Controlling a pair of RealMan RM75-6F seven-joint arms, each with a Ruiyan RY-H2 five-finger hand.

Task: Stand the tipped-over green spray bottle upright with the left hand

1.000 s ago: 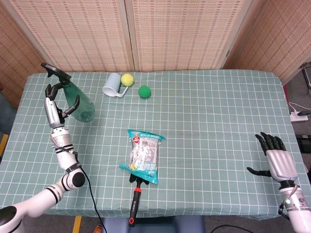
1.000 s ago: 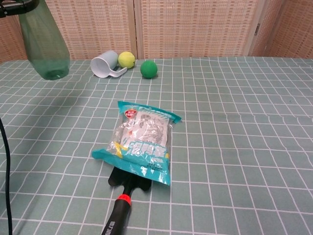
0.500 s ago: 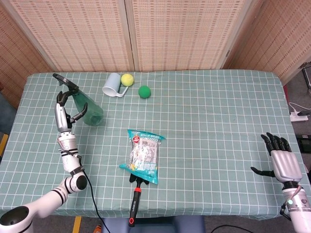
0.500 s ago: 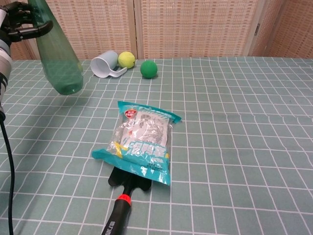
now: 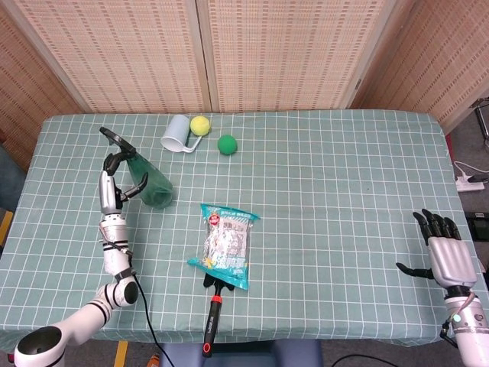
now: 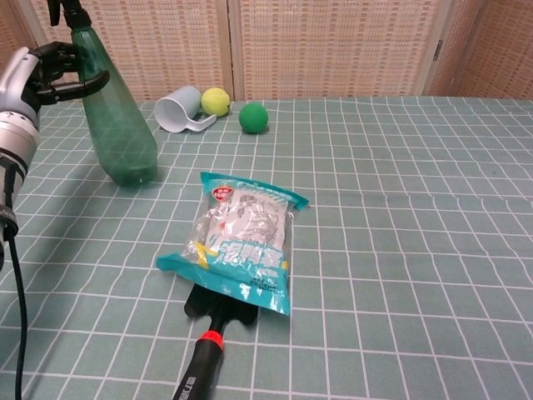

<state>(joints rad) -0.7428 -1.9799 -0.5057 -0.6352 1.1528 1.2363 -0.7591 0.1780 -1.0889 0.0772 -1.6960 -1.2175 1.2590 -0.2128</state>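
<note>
My left hand (image 5: 113, 182) (image 6: 37, 71) grips the green spray bottle (image 5: 150, 181) (image 6: 115, 125) around its upper body, at the left of the table. The bottle is nearly upright, leaning a little, with its black spray head (image 5: 111, 137) on top and its base low over or touching the checked cloth; I cannot tell which. My right hand (image 5: 442, 252) hangs open near the table's front right corner, holding nothing, and shows only in the head view.
A snack bag (image 5: 226, 245) (image 6: 241, 237) lies mid-table over a black trowel with a red-banded handle (image 5: 212, 321) (image 6: 197, 367). A tipped white cup (image 5: 177, 134) (image 6: 176, 110), a yellow ball (image 5: 200, 125) (image 6: 216, 101) and a green ball (image 5: 227, 144) (image 6: 253, 117) sit at the back.
My left hand has carried the bottle right and toward the table's middle, lowering it and bringing it closer to upright. The right hand has shifted slightly to the right.
</note>
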